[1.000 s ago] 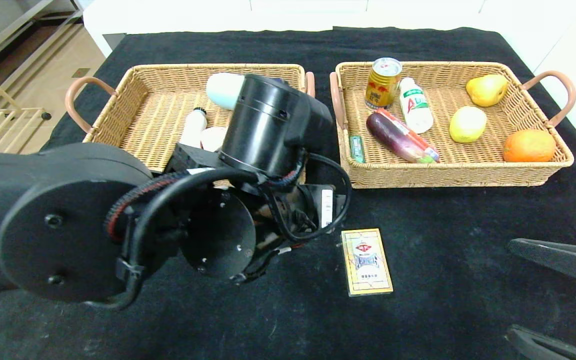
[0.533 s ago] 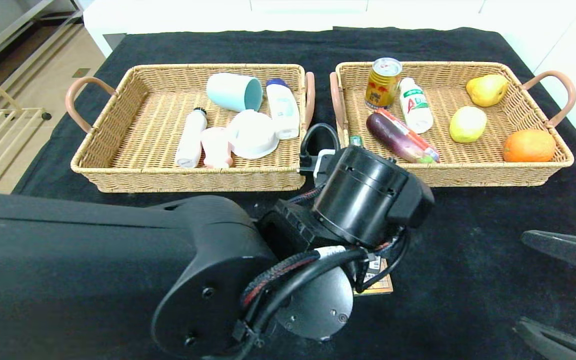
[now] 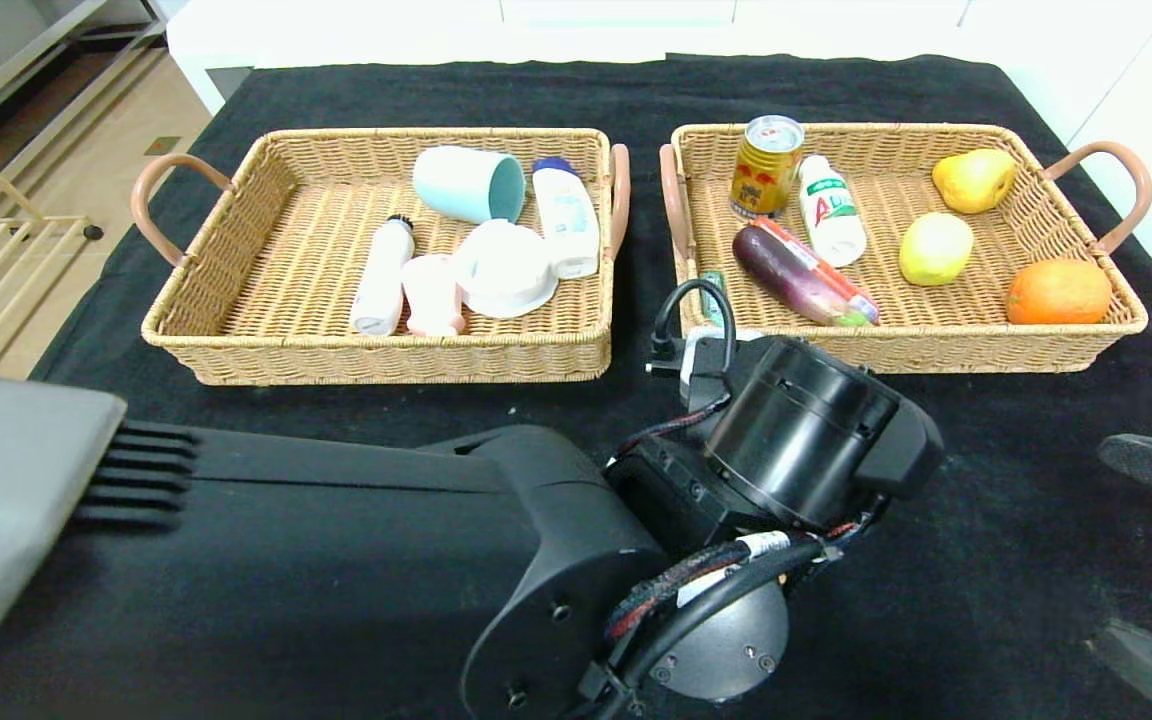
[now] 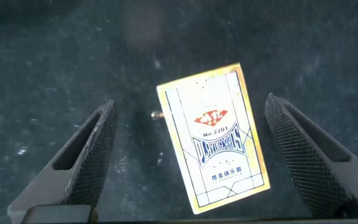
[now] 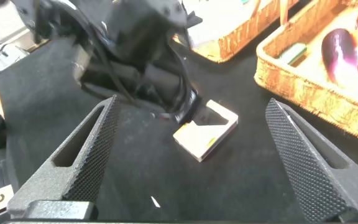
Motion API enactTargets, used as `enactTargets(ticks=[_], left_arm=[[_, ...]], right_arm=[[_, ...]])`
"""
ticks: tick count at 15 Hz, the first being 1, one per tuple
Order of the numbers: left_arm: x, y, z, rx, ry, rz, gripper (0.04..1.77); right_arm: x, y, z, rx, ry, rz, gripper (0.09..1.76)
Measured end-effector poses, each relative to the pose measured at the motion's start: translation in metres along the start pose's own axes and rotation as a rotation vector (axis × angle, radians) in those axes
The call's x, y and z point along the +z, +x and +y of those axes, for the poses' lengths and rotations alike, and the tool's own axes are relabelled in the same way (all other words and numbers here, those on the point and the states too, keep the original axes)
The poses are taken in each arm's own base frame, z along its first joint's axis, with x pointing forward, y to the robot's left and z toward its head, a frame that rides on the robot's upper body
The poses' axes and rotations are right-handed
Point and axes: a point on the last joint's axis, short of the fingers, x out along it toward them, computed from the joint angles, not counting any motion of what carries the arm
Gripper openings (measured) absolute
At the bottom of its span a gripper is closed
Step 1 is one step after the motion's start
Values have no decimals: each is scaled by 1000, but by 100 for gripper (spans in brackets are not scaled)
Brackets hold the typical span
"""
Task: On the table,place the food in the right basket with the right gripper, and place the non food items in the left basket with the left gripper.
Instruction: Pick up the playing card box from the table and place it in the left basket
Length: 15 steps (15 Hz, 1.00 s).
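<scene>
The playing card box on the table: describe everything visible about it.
The playing card box is a flat rectangular pack with a yellow border, pale face, red emblem and blue lettering. It lies face-up on the black tablecloth, outside both baskets, skewed relative to the left claw, whose open fingers straddle it from above without touching.

You have one item outside the baskets: a flat playing-card box (image 4: 214, 135), yellow-bordered with a pale face, a red emblem and blue lettering, lying face up on the black worktop (image 4: 55, 56) in front of the right basket (image 3: 901, 345). That basket holds a can (image 3: 765, 165), a white bottle (image 3: 831, 210), an eggplant (image 3: 786, 272), a pear (image 3: 974, 178) and an orange (image 3: 1058, 291). The left basket (image 3: 376, 358) holds a teal cup (image 3: 466, 184), bottles and a white bowl (image 3: 506, 268).
</scene>
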Motion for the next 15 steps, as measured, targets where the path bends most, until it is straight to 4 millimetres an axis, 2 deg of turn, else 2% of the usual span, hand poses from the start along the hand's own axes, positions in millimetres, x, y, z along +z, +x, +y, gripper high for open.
enactTargets(ticks=[15], left_arm=[[-23,14,-11,21,-2,40,172]], right_arm=[[0,-3,1,-1,-7,-7,171]])
